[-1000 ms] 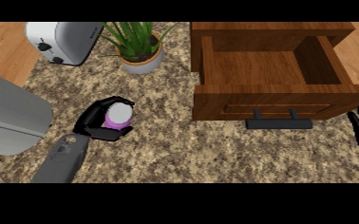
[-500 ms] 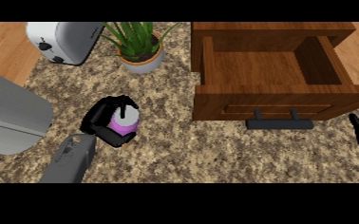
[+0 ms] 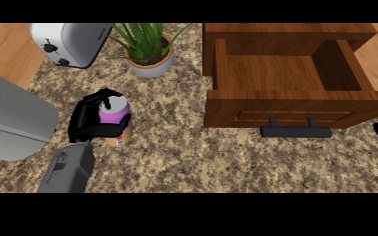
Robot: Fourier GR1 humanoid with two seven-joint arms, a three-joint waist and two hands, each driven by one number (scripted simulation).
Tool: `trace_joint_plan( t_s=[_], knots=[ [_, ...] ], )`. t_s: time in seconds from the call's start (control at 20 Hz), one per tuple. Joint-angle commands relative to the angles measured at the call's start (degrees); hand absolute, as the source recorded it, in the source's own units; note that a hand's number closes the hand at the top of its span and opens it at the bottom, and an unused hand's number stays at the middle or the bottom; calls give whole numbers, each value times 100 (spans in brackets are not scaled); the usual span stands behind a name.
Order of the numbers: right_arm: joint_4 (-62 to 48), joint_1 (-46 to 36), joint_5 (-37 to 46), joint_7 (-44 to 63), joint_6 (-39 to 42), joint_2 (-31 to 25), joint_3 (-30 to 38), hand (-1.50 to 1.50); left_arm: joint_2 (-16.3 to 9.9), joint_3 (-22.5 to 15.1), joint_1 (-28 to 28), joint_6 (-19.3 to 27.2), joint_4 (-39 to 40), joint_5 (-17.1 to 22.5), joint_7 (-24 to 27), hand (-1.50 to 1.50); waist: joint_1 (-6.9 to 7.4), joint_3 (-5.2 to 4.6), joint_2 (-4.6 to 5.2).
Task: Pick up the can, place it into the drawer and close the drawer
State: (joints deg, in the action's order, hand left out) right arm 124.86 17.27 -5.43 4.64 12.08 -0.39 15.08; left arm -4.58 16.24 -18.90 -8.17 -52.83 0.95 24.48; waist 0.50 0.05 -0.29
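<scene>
Can wrapped by left robot hand, drawer pulled out, nothing inside

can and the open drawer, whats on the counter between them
Nothing: in the head view only bare speckled counter lies between the can, held by the left robot hand, and the open wooden drawer.

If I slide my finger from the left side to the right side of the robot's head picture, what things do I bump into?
Grey rounded thing → toaster → left hand curled round the can → potted plant → open wooden drawer with its black handle → a sliver of the right hand at the edge.
</scene>
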Motion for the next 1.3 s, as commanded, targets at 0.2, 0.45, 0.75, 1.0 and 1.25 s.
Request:
trace_joint_plan(
  t_s=[0.2,0.45,0.75,1.0,1.25],
  knots=[
    [271,484,-611,-72,400,-182,320,-150,447,-650,29,709,-1678,-73,-1352,150,-84,1,3],
    [-318,-530,87,131,-114,-162,20,-150,453,-1303,-251,1106,-2829,-174,-2326,150,-12,0,14],
    [169,256,-56,-105,26,35,-116,-150,457,-2216,-1049,2129,-2696,-69,-3041,150,-113,-3,17],
    [55,87,-382,-18,100,-182,295,-150,457,-2198,-1937,2264,-2543,-174,-3566,150,-114,-2,24],
    [33,-285,-37,209,-124,-113,32,-150,458,-2543,-3234,3023,-1750,-77,-3789,150,-156,-4,45]
  ],
)
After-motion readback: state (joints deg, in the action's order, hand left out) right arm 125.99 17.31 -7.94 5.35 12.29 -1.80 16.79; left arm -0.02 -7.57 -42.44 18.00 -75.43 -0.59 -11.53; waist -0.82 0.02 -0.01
